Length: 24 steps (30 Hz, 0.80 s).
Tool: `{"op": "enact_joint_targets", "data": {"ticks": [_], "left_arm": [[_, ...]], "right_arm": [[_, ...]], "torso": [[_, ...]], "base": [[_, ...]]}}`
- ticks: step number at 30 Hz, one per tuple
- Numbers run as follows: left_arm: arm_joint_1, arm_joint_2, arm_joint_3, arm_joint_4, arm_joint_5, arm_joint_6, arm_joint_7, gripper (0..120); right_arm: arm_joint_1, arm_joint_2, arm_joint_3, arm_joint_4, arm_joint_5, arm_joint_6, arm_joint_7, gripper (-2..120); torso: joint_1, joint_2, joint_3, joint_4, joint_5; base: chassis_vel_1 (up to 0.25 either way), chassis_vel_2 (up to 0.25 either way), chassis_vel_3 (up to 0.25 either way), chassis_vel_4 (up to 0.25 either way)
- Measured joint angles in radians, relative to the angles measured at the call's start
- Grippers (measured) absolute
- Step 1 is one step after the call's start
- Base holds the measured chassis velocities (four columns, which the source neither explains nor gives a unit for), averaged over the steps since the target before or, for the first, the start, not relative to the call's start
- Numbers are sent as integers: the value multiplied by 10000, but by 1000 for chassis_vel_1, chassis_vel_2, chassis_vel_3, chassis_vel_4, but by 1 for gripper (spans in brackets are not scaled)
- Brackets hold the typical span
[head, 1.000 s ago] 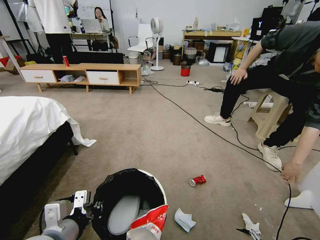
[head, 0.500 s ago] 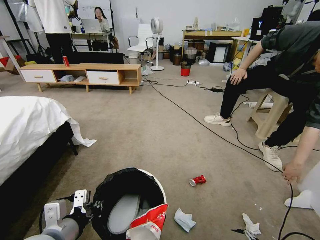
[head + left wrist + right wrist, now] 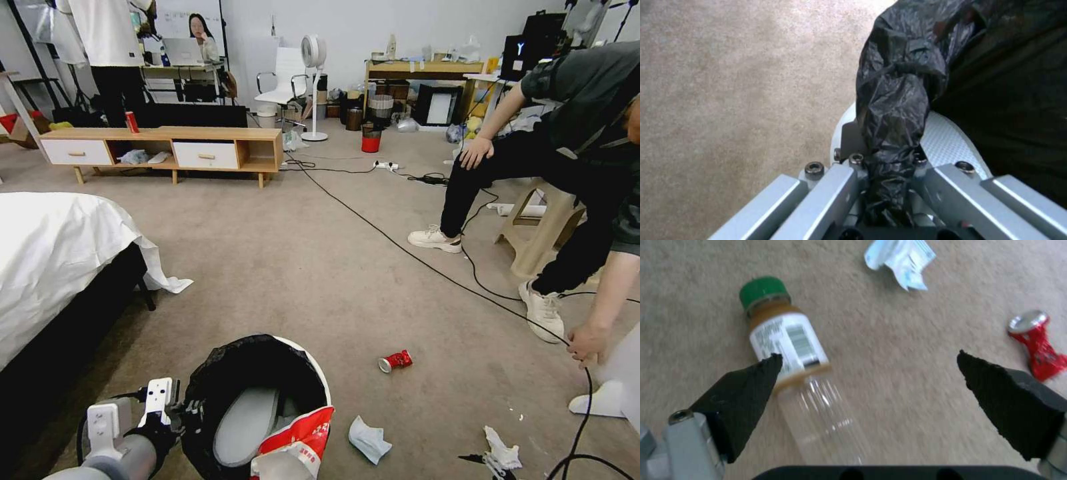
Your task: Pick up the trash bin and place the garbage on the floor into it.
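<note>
Gripping trash bin (image 3: 907, 83) rim, left jaws clamped | right jaws spread above bottle (image 3: 791, 350) | light, slick, rolls; grasp mid-body

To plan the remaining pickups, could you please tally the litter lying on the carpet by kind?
Crushed red can: 1
Crumpled white tissues: 2
Green-capped bottle: 1
Total: 4
</note>
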Motion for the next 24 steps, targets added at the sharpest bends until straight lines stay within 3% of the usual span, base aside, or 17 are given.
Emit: {"op": "enact_joint_targets", "data": {"ticks": [24], "left_arm": [[-80,-4,-21,78,-17,6,-15,1]], "right_arm": [[2432,952,-2773,-1893,-154,415,-294,100]], "torso": [[1,0,0,3,-1]], "base": [[0,0,0,0]]}}
